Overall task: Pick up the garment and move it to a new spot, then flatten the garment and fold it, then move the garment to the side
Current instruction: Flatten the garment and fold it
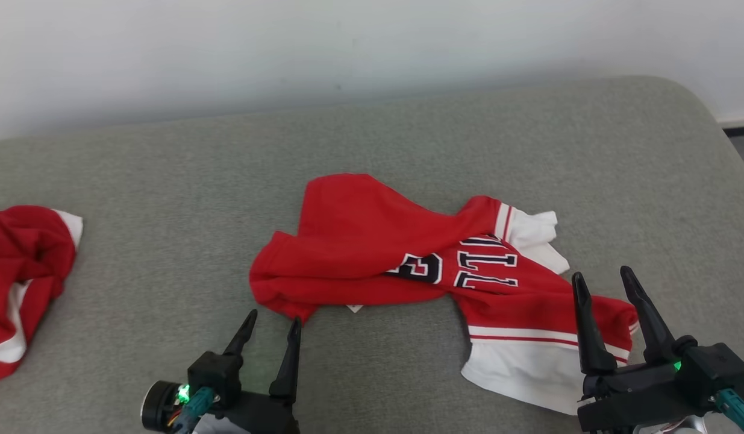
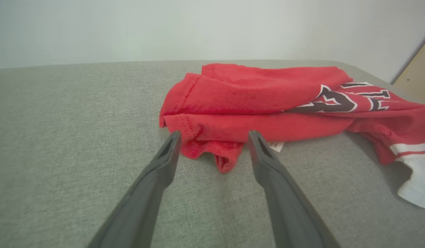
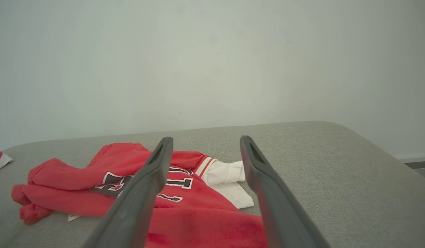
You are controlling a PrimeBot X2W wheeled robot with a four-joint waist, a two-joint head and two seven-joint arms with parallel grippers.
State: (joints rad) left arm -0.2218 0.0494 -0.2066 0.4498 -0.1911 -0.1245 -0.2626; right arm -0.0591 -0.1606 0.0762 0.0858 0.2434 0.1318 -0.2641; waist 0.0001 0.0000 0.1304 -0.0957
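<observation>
**Grey padded surface: crumpled red jersey, both grippers open and empty**

Grey upholstered surface runs up to a plain pale wall. The garment, a red jersey with dark lettering and white trim, lies crumpled near the middle. Its body is folded over itself and a white-edged part trails toward the near right. It is neither flat nor folded, so I judge the task to be at the first pick-up.

Left gripper: jaws wide, holding nothing. The tips sit at the jersey's near-left hem corner, and the left wrist view shows a bunched fold of hem between the fingers.

Right gripper: jaws wide, holding nothing. It is poised over the jersey's near-right part and, by the right wrist view, appears to be clear of the cloth.

Risks noted:
- The hem at the left gripper is stacked in several layers. A shallow pinch may take only the top one and slip, while a deep pinch may lift the whole bundle and leave it harder to flatten.
- If the two grippers take unmatched points, the jersey is likely to twist as it lifts.
- A second red garment lies at the far left. A new spot chosen too close to it could tangle the two.
</observation>
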